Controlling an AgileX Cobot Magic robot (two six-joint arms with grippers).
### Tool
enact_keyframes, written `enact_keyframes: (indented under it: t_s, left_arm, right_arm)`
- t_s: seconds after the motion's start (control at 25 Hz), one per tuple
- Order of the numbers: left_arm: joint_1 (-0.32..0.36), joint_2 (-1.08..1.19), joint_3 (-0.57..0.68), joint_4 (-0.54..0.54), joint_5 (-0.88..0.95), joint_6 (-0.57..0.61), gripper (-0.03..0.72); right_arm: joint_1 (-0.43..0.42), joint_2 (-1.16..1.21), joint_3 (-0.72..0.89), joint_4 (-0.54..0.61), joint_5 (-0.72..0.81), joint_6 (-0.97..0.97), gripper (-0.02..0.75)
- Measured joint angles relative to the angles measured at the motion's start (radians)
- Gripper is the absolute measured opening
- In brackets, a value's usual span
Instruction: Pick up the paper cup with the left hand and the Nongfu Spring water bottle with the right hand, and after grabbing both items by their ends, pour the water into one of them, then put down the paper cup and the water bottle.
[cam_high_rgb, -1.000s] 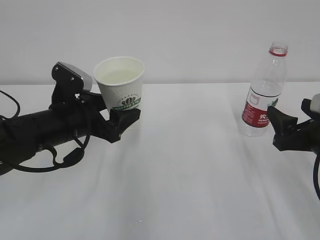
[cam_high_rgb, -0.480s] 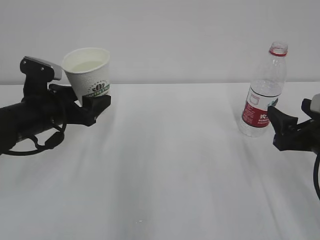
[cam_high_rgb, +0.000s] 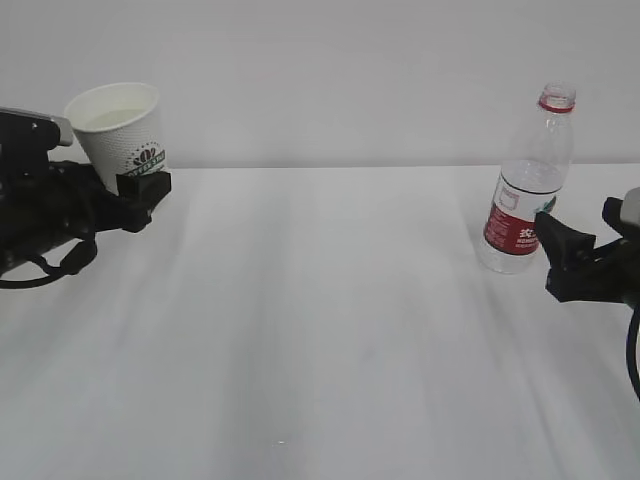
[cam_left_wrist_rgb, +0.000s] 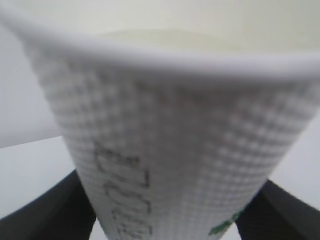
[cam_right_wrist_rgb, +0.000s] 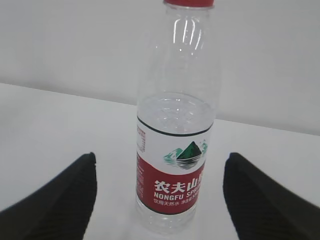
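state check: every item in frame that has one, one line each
paper cup: upright, held off the table, far left
left claw: shut on the paper cup, low on its sides
Nongfu Spring water bottle: standing on the table, capped, not gripped
water: in the bottle, level just above the label
right claw: open, just short of the bottle, touching nothing
table: white

The place looked like a lab or test bench. A bare white table (cam_high_rgb: 330, 330) stood against a plain white wall (cam_high_rgb: 350, 70). Both were unadorned.
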Motion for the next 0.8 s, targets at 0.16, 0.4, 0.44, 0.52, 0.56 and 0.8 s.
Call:
enact_keyframes:
  t_s: [0.16, 0.4, 0.44, 0.52, 0.56, 0.8]
  left_arm:
    - [0.004, 0.005, 0.000, -0.025, -0.006, 0.021, 0.571]
    - [0.004, 0.056, 0.000, -0.058, -0.068, 0.026, 0.570]
    - [0.004, 0.067, 0.000, -0.068, -0.079, 0.034, 0.570]
    - [0.004, 0.089, 0.000, -0.080, -0.100, 0.054, 0.570]
    - [0.004, 0.101, 0.000, -0.087, -0.107, 0.061, 0.570]
    - [0.004, 0.173, 0.000, -0.158, -0.173, 0.100, 0.570]
  right_arm:
    - [0.000, 0.000, 0.000, 0.000, 0.000, 0.000, 0.591]
    - [0.000, 0.000, 0.000, -0.007, 0.000, 0.000, 0.590]
    - [0.000, 0.000, 0.000, -0.007, 0.000, 0.002, 0.590]
    - [0.000, 0.000, 0.000, -0.007, 0.000, 0.008, 0.590]
    - [0.000, 0.000, 0.000, -0.007, 0.000, 0.008, 0.590]
    - [0.000, 0.000, 0.000, -0.016, 0.000, 0.012, 0.590]
